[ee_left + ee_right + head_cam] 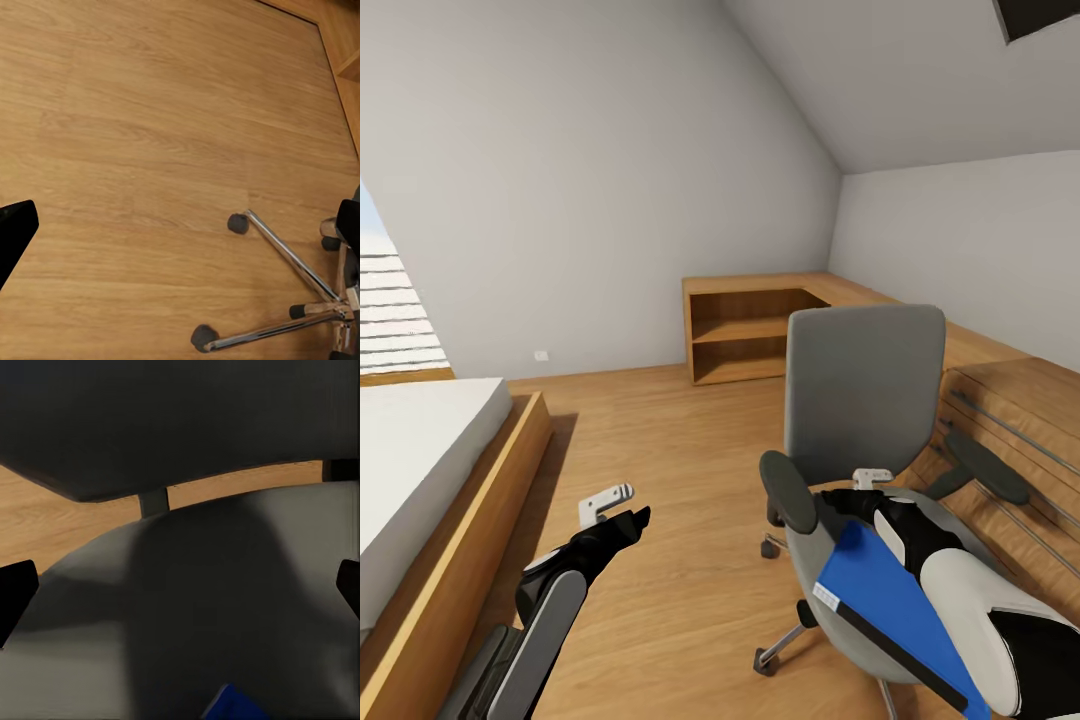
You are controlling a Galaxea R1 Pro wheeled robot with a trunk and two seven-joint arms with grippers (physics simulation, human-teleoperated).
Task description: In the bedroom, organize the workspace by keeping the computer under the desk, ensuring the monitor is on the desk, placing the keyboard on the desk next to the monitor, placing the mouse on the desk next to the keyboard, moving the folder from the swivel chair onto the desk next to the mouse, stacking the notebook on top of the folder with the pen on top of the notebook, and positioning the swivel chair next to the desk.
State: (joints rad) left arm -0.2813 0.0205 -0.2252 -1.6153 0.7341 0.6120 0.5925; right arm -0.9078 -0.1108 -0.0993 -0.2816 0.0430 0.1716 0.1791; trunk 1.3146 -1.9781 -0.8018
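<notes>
The grey swivel chair (865, 390) stands on the wood floor at the right, its back toward the far wall. The bright blue folder (885, 600) lies slanted on its seat (225, 607), white label at the near-left corner. My right gripper (842, 503) hovers open just above the seat's rear, close behind the folder's far corner (232, 706), with nothing between the fingers. My left gripper (628, 522) hangs open over bare floor left of the chair, looking down at the chrome base (300, 270). The desk, computer, monitor, keyboard, mouse, notebook and pen are out of view.
A bed with a wooden frame (470, 500) runs along the left. A low open wood shelf (745, 335) stands at the back wall. A light wood cabinet with bar handles (1010, 420) sits just right of the chair. Open floor (680, 440) lies between bed and chair.
</notes>
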